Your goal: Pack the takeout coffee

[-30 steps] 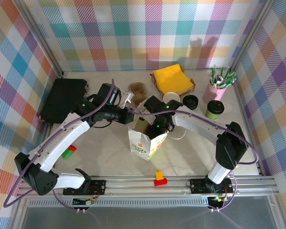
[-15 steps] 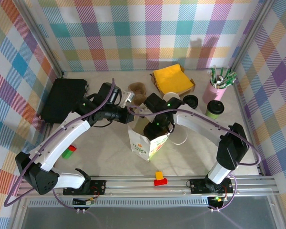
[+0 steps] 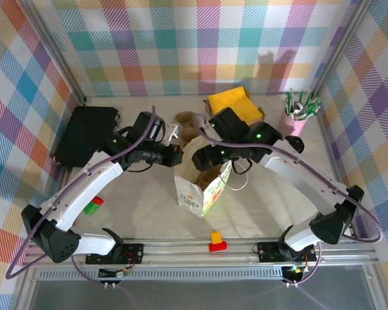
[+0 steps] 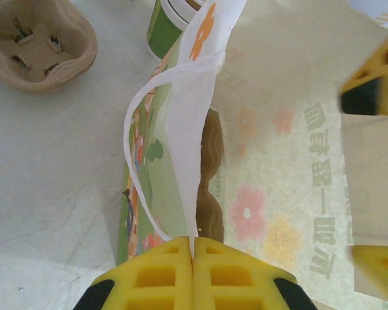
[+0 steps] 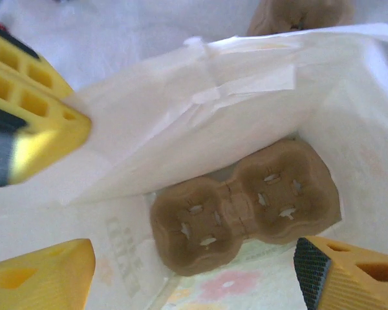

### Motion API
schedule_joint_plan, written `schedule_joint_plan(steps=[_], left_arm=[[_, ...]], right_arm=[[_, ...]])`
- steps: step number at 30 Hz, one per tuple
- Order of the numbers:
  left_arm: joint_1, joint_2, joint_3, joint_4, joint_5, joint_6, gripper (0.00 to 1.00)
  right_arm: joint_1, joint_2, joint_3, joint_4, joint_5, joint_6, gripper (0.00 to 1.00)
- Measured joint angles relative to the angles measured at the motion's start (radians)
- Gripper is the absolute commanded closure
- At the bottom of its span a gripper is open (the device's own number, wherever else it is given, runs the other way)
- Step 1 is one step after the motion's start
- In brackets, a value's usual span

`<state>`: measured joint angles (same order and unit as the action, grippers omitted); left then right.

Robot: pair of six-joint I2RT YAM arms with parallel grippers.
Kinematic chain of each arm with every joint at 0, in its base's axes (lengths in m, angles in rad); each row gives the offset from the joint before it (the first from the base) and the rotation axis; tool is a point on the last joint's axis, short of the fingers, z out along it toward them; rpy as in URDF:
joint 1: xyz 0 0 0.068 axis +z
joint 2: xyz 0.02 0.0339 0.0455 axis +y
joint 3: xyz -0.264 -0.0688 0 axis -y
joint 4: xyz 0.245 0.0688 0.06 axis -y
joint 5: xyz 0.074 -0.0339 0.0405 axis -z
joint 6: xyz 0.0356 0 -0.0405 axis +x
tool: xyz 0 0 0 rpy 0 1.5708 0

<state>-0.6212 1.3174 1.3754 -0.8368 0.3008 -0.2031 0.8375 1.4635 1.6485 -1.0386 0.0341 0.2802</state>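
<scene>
The white paper bag [image 3: 195, 194] with green print stands open at the table's middle. My left gripper [image 4: 193, 252] is shut on the bag's upper edge [image 4: 181, 116] and holds the mouth open; from above it sits at the bag's left [image 3: 173, 155]. My right gripper [image 5: 194, 284] hangs open over the mouth, nothing between its fingers [image 5: 39, 278]. A brown two-cup carrier [image 5: 246, 206] lies on the bag's bottom. The takeout coffee [image 4: 167, 29], green band with cream rim, stands on the table just beyond the bag.
A second brown carrier [image 3: 187, 121] lies behind the bag. Yellow napkins [image 3: 233, 106] and a pink tumbler of sticks [image 3: 291, 119] are at the back right. A black box [image 3: 87, 132] sits at the left. Small blocks [image 3: 216, 242] lie near the front rail.
My right gripper has risen out of the bag and drawn back, and its arm has swung up and to the right. The carrier now shows inside the bag. The left gripper keeps its hold.
</scene>
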Motion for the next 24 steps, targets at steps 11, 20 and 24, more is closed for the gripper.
schedule_joint_plan(steps=[11, 20, 24], left_arm=[[-0.007, -0.041, 0.0, -0.002, -0.053, -0.098, 0.87], [-0.011, -0.048, 0.04, -0.032, -0.088, -0.121, 0.77], [-0.011, -0.049, 0.072, -0.042, -0.106, -0.123, 0.74]], right_arm=[[-0.01, -0.277, -0.129, 0.011, 0.132, 0.418, 0.2], [-0.062, -0.278, -0.241, 0.072, 0.135, 0.537, 0.2], [-0.08, -0.238, -0.241, 0.097, 0.111, 0.548, 0.2]])
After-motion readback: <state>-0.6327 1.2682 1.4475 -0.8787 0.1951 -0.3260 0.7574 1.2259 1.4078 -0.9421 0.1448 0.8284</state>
